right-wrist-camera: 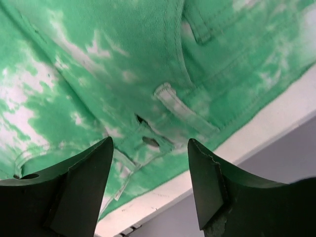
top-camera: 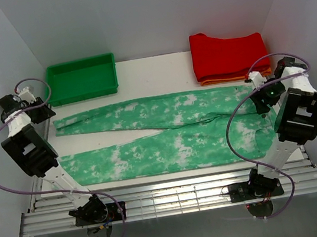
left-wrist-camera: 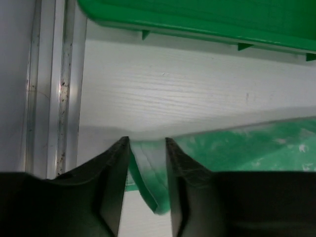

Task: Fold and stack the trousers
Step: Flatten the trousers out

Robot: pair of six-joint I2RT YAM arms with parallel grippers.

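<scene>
Where your trousers lie: the long mint-green cloth trousers with white tie-dye blotches (top-camera: 207, 126) are spread flat on the white tabletop (top-camera: 151, 72). They are on the near side of the green plastic tray (top-camera: 83, 93), starting level with its left end and running well past its right end.
Legs and waist: both legs point towards the tray's left end, and the waist sits well to the right of the tray. A thin strip of table shows between the legs along part of their length.
Left gripper: yours (left-wrist-camera: 146, 140) is just off the tray's near left corner, at the hem of the leg closer to the tray. Its two black fingers (left-wrist-camera: 116, 173) stand apart. The folded hem edge lies in the gap between them and looks loose rather than squeezed.
Right gripper: yours (right-wrist-camera: 150, 143) is far to the right of the tray, over the waistband. Its fingers are spread wide, and a belt loop (right-wrist-camera: 182, 106) shows just beyond them. You cannot tell whether the tips touch the cloth.
Other garments: a plain red folded garment (top-camera: 227, 53) lies well to the right of the tray, at the same depth on the table. It is stacked on an orange folded one (top-camera: 233, 77).
</scene>
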